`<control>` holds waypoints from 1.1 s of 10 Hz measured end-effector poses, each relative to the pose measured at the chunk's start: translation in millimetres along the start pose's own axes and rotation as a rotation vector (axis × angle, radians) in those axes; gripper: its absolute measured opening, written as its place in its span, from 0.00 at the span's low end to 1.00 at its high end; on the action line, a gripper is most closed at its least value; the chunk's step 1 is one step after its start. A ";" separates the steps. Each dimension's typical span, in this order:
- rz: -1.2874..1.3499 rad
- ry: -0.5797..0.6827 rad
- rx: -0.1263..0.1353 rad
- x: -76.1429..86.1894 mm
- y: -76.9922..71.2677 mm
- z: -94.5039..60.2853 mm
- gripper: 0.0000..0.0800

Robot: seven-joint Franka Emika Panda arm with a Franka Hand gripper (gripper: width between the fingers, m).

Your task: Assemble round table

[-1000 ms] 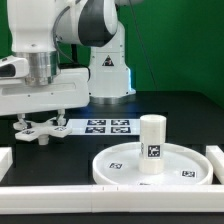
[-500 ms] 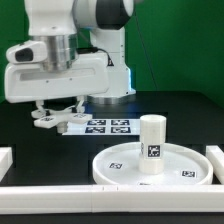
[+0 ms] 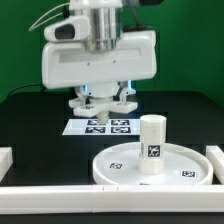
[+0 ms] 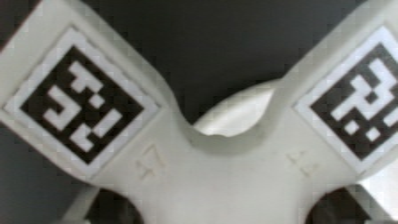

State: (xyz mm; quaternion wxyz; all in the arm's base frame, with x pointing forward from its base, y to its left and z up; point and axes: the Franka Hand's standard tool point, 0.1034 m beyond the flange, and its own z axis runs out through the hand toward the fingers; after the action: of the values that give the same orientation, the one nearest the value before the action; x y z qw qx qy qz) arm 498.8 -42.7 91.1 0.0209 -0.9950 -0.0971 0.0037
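The large rimmed round disc (image 3: 125, 165) lies on the table at the exterior view's front right. The short cylindrical post (image 3: 151, 143) stands upright on it. My gripper (image 3: 101, 100) is shut on the small four-armed cross piece (image 3: 82, 101) and holds it in the air above the marker board, behind and to the left of the post. In the wrist view the cross piece (image 4: 196, 150) fills the picture, two tagged arms spreading away from my gripper (image 4: 217, 205). The fingers (image 4: 111, 205) show on either side of its hub.
The marker board (image 3: 100, 127) lies flat on the black table under the gripper. White border rails run along the front (image 3: 100, 191), the left (image 3: 5, 158) and the right (image 3: 214, 156). The arm's base stands behind.
My gripper has carried the cross piece from the exterior view's left toward the middle and slightly upward. The disc and post have not moved.
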 end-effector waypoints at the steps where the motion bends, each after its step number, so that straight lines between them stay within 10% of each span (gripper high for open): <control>1: 0.007 -0.014 0.006 -2.6 -1.7 0.7 0.56; 4: 0.002 -0.010 0.005 0.5 -3.3 -1.6 0.56; 8: -0.008 -0.014 0.027 53.6 -40.5 -47.9 0.56; 11: -0.009 -0.020 0.030 53.1 -44.2 -46.8 0.56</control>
State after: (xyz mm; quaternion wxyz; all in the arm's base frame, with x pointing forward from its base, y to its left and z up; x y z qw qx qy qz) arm 542.9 8.9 139.6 0.0350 -0.9941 -0.1018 0.0150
